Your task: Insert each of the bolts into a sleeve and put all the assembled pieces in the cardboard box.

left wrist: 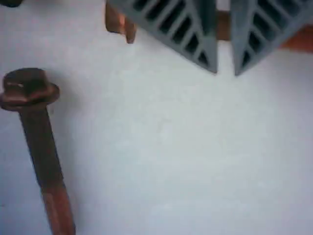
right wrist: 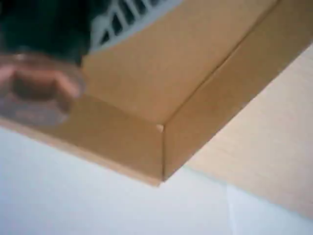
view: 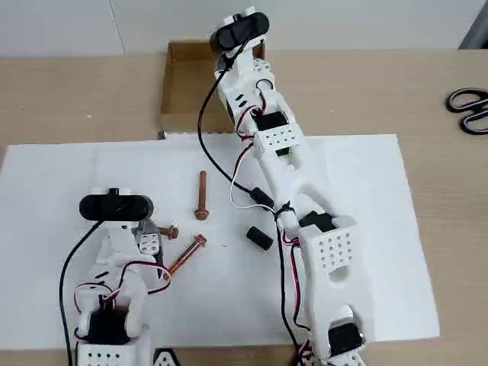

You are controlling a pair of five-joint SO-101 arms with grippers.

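Note:
My right arm (view: 282,145) stretches across to the cardboard box (view: 179,84) at the back. Over the box's corner (right wrist: 161,147), my right gripper (right wrist: 58,49) is shut on a black sleeve (right wrist: 44,29) with a blurred copper bolt head (right wrist: 39,83) at its end. My left gripper (left wrist: 225,61) is low over the paper, its grey fingers (left wrist: 190,34) almost together. A long bolt (view: 168,231) lies across behind them. A long bolt (left wrist: 36,147) lies beside it, also seen from above (view: 187,255). Another bolt (view: 202,195) and a loose black sleeve (view: 259,238) lie mid-sheet.
A white paper sheet (view: 366,229) covers the wooden table. Black scissors (view: 469,109) lie at the far right edge. Cables hang along my right arm above the loose sleeve.

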